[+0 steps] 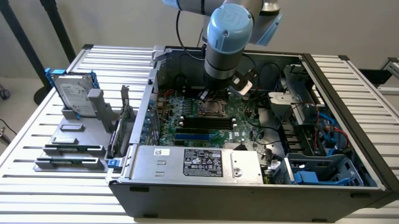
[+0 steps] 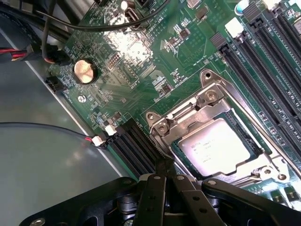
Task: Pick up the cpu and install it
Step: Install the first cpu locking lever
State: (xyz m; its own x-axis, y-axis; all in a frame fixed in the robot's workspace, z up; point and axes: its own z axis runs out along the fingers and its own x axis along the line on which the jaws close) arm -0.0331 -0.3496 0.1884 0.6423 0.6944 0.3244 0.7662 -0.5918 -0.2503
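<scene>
**Cpu seated in the motherboard socket, pincer closed above it**

The cpu (image 2: 217, 145) lay flat in its socket (image 2: 221, 136) on the green motherboard (image 2: 141, 70), its silver top showing inside the metal frame; nothing gripped it. Taken from the exterior view's left: a grey parts stand (image 1: 72, 140) sat on the slatted table (image 1: 37, 186), carrying an upright hard drive in a blue frame (image 1: 72, 93); just beside it on the right stood the open computer case (image 1: 249, 186), with the power supply (image 1: 196, 164) along its near edge and blue drive bays (image 1: 321, 172) at its near right corner. The arm (image 1: 227, 37) reached down into the middle of the case, over the socket; in the wrist view the gripper (image 2: 165, 172) had its black fingers (image 2: 155, 188) pressed together, empty, their tips close above the socket's edge beside the cpu; a coin battery (image 2: 84, 71) lay further off on the board.
</scene>
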